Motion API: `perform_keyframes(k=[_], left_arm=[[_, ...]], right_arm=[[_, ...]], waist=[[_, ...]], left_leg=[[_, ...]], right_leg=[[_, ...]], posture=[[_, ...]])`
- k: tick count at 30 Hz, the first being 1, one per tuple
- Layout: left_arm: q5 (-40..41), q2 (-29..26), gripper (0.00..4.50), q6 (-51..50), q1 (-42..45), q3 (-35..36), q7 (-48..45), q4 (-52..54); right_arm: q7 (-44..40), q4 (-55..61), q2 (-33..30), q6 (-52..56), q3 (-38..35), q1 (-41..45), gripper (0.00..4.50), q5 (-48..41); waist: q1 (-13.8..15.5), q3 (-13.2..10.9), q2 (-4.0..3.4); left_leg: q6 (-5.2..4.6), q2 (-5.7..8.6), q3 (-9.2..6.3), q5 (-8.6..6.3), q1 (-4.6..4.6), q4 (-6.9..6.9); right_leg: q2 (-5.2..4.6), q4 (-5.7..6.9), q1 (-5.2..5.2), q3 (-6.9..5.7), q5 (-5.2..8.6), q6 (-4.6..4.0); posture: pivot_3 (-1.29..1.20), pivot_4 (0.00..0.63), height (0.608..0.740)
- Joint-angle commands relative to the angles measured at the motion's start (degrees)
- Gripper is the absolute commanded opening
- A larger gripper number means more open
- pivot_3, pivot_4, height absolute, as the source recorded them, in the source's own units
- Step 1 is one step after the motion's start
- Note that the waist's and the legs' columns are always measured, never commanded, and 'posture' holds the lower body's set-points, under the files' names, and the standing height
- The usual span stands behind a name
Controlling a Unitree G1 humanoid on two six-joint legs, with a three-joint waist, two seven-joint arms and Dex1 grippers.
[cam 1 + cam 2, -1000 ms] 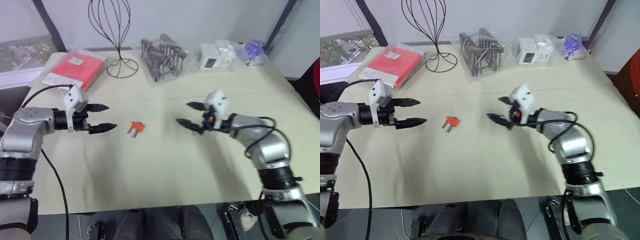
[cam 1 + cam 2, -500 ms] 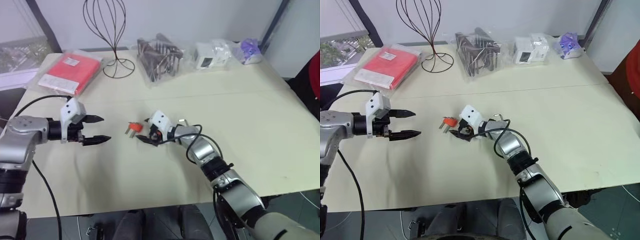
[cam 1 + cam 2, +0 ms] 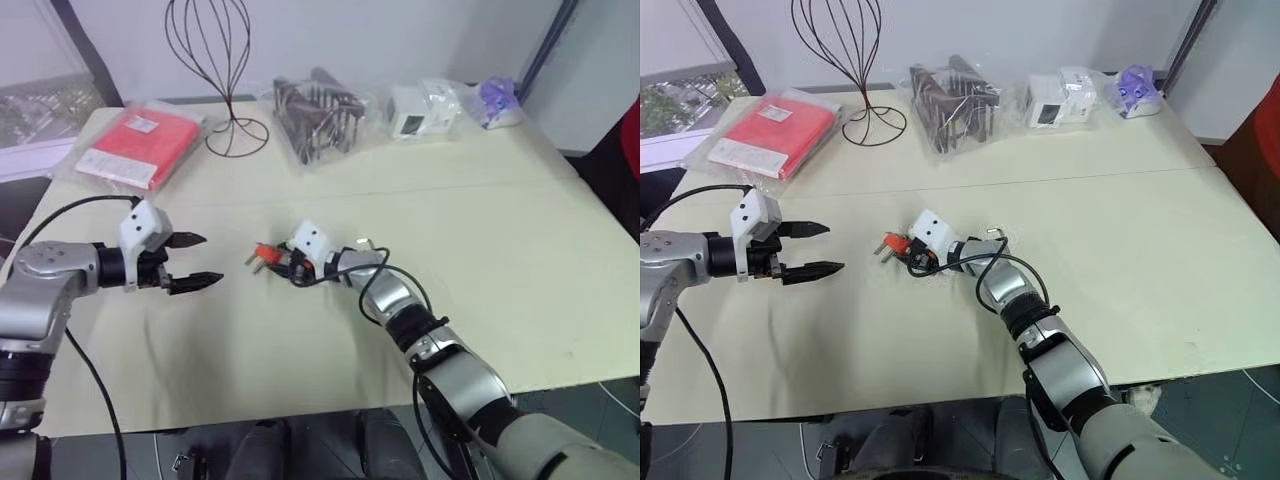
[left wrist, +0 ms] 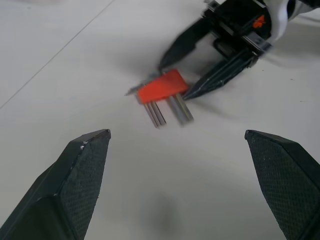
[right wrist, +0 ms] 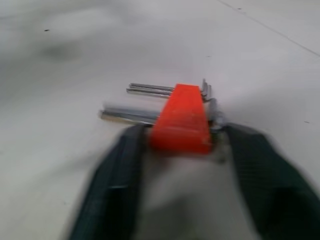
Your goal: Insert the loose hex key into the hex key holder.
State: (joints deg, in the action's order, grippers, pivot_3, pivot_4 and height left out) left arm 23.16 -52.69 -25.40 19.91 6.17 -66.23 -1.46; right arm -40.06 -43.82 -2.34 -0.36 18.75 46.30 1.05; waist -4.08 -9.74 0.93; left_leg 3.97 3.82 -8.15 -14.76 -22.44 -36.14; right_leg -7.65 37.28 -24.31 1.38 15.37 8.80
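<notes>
The orange holder (image 3: 268, 254) lies mid-table, at nine o'clock from the right gripper (image 3: 290, 267), whose fingers straddle its block, closing but not visibly clamped. Left gripper (image 3: 196, 262) is wide open, empty. Light, rigid, slippery plastic; grip the block's flat sides.

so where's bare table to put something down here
Free: the whole near strip of the table in front of both grippers, and the wide right side. Crowded: the far edge, lined with the red packet, wire stand, bagged black rack and white box; also around the hex key holder.
</notes>
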Motion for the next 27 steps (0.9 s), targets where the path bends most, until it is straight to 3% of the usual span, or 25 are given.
perform_keyframes(k=[1,8,14,16,21,27], left_arm=[[0.16,0.06,4.50,1.22,0.91,1.32,0.30,0.53],[0.08,1.87,4.50,1.73,3.75,0.55,0.67,-1.94],[2.20,6.20,4.50,0.67,10.96,0.81,-0.01,-9.25],[2.99,7.81,4.50,0.05,13.65,0.47,-0.76,-11.63],[6.40,13.37,4.50,-4.27,22.64,-0.54,-4.27,-17.10],[4.06,20.60,4.50,-0.49,34.22,-3.06,-8.19,-29.64]], right_arm=[[-0.17,-0.46,-0.19,0.90,-1.10,-0.39,0.95,0.48],[-1.39,4.81,-4.10,-1.56,-0.51,0.02,0.96,2.94],[-2.62,17.07,-21.75,-23.77,3.41,6.94,0.96,15.87],[1.52,16.69,-26.50,-32.87,4.29,10.70,0.96,21.67],[21.05,10.43,-33.79,-52.27,6.08,18.76,0.96,38.11],[33.14,7.72,-35.59,-58.99,5.08,20.69,0.96,44.13]], waist=[[0.03,0.00,0.00],[0.22,0.00,-0.01],[0.44,-0.02,-0.02],[-0.08,-0.01,-0.01],[-0.56,-0.01,0.00],[-0.08,-0.02,0.03]], left_leg=[[0.00,0.00,0.00,0.00,0.00,0.00],[0.01,0.02,0.00,0.01,0.00,0.00],[0.01,0.13,-0.01,0.00,-0.09,-0.10],[0.01,0.11,0.00,0.00,-0.08,-0.06],[0.00,0.02,0.07,0.00,-0.05,0.06],[0.02,0.11,0.09,0.01,-0.09,-0.05]], right_leg=[[0.00,0.00,0.00,0.00,0.00,0.00],[-0.01,0.00,0.01,0.00,0.00,0.00],[-0.06,0.00,-0.03,-0.01,0.00,0.01],[-0.05,0.00,-0.05,-0.01,0.01,0.01],[0.01,-0.01,-0.16,0.00,0.01,0.00],[-0.04,-0.05,-0.08,0.01,0.01,0.01]], posture=[[0.00,0.150,0.740],[0.00,0.150,0.740],[0.00,0.150,0.740],[0.00,0.150,0.740],[0.00,0.150,0.740],[0.00,0.150,0.740]])
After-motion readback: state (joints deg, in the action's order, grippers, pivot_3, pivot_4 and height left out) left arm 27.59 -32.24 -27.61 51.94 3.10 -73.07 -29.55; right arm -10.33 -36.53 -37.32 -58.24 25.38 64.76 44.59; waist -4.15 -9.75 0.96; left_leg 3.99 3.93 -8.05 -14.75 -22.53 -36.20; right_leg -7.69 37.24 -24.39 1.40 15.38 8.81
